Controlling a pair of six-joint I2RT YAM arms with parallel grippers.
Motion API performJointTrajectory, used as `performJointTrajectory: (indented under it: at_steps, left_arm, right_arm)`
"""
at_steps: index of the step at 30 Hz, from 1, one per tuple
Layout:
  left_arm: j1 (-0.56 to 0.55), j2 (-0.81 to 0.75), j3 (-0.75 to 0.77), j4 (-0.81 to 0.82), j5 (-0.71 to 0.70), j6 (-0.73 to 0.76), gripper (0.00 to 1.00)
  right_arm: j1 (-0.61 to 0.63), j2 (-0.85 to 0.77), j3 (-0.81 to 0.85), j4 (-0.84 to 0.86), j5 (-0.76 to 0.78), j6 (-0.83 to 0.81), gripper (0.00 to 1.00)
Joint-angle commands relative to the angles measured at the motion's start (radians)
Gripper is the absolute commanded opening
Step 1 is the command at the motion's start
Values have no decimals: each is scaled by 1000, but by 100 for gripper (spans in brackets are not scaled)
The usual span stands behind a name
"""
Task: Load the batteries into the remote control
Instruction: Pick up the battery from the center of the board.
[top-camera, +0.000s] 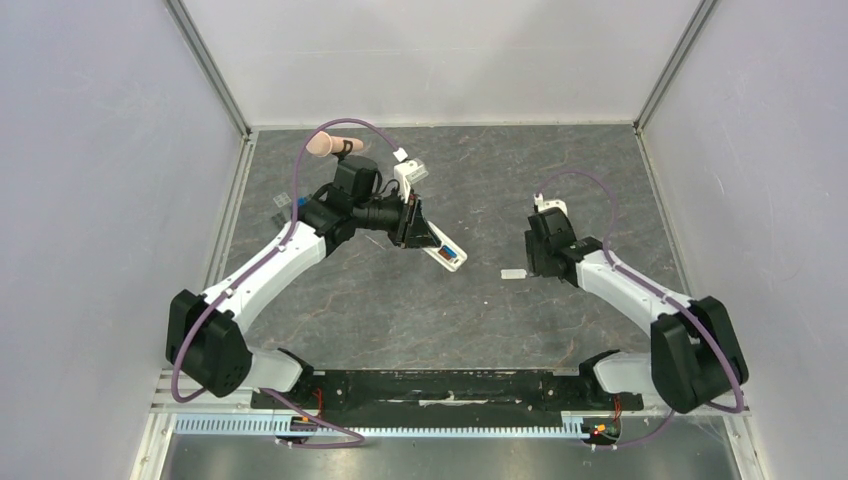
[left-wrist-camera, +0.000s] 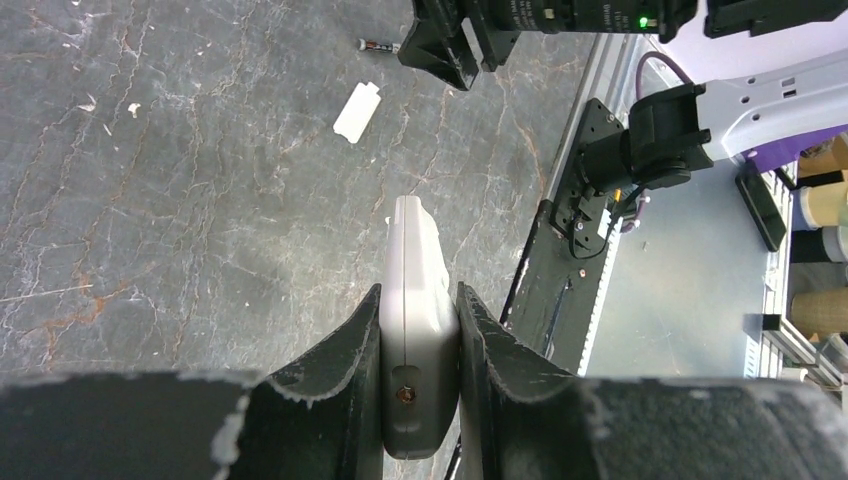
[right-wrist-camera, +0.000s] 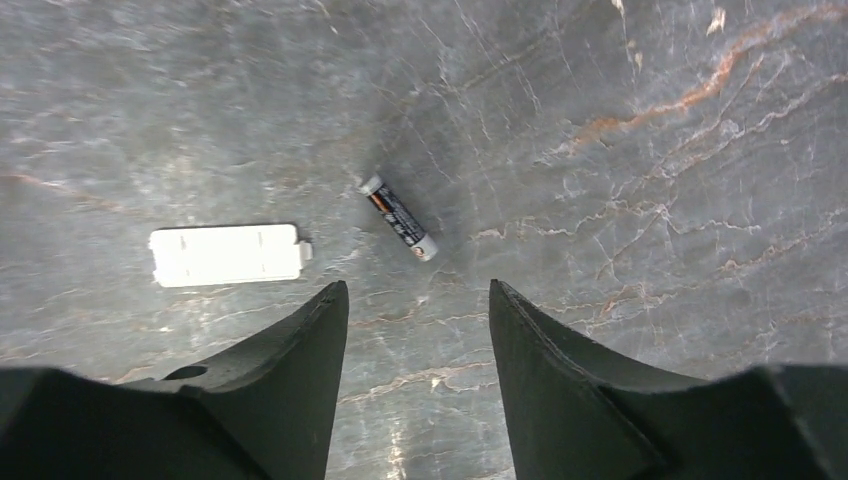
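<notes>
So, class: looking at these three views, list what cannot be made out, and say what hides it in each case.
- Slim white plastic remote, left wrist view: its button face is turned away, its rear end sits between the left gripper's fingers.
- Its battery bay, top view: too small to tell whether the second battery is seated.
- Dark cylindrical battery, right wrist view: label print too small to read.
- Pink microphone, top view: partly behind the arm.

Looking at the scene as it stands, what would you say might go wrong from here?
1. The dark battery lies loose on the smooth table, ahead of the open right gripper; a slightly off approach could roll it away.
2. The left gripper clamps the remote control by its narrow edges, so pressing a battery in might twist it.
3. The white battery cover beside the battery could get nudged.
</notes>
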Motion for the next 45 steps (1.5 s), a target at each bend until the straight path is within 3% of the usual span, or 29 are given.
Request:
performJointTrajectory:
  at_steps: [1,12,27,31,34,37,39,42,45]
  left_arm:
    - [3,-41,-9,74,11,-8,2]
    - [10,-13,0,82,65,-4,2]
    - [51,40,38,46,108,38,2]
    - [56,50,37,54,124,36,2]
    - [56,67,43,57,137,30,2]
    - [55,84,49,57,158,23,2]
    - [56,98,53,58,183,21,2]
    - [57,123,60,55,223,24,2]
    - [57,157,64,55,287,21,2]
  right_arm:
    - [-23,51,-1,30,68,-12,55]
    - [-70,216,13,102,-31,-56,51]
    - [-131,283,-28,155,-204,-51,21]
    - [-131,288,-38,161,-203,-53,21]
    - [-132,299,-36,167,-201,-51,31]
    - [-131,315,-32,176,-198,-49,32]
    - [-131,324,-29,178,-199,-46,24]
    - [-132,322,-26,181,-205,-30,2]
    - [-131,265,-33,192,-237,-13,0]
